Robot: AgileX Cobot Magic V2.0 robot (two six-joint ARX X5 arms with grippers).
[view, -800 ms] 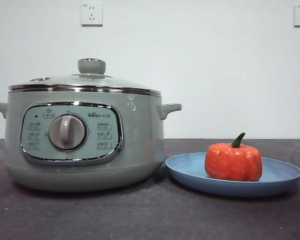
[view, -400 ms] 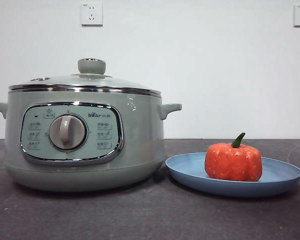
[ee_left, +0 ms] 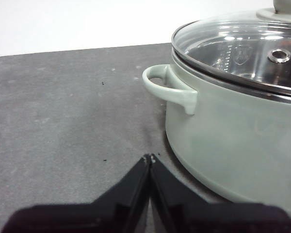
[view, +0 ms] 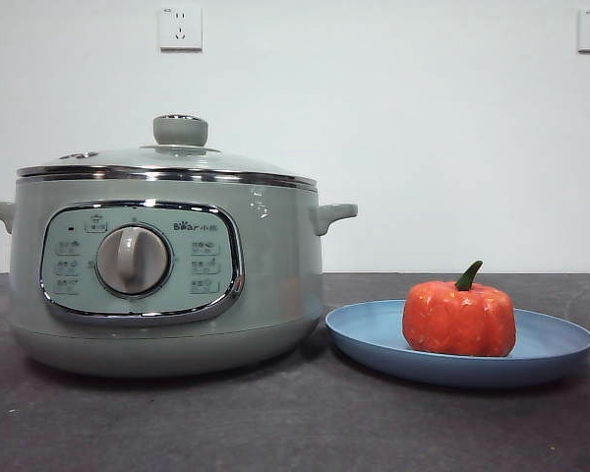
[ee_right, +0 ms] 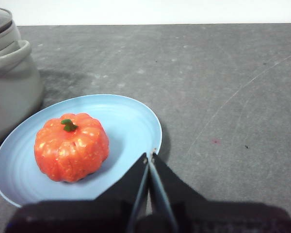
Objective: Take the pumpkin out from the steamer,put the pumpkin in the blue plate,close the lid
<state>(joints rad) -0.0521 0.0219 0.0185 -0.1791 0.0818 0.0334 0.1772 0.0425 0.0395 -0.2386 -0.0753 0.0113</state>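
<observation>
The orange-red pumpkin (view: 459,317) (ee_right: 71,146) sits upright on the blue plate (view: 531,359) (ee_right: 131,121), to the right of the steamer (view: 167,285) (ee_left: 233,141) (ee_right: 9,87). The glass lid (view: 167,157) (ee_left: 242,53) rests closed on the steamer's chrome rim, its pale green knob on top. My left gripper (ee_left: 149,158) is shut and empty, held off the steamer's side near one handle (ee_left: 169,87). My right gripper (ee_right: 149,155) is shut and empty, just beside the plate's rim and apart from the pumpkin. Neither gripper shows in the front view.
The things stand on a dark grey table mat (view: 295,423). A white wall with two sockets (view: 180,28) stands behind. Bare mat lies to the right of the plate (ee_right: 233,97) and beside the steamer's handle (ee_left: 63,121).
</observation>
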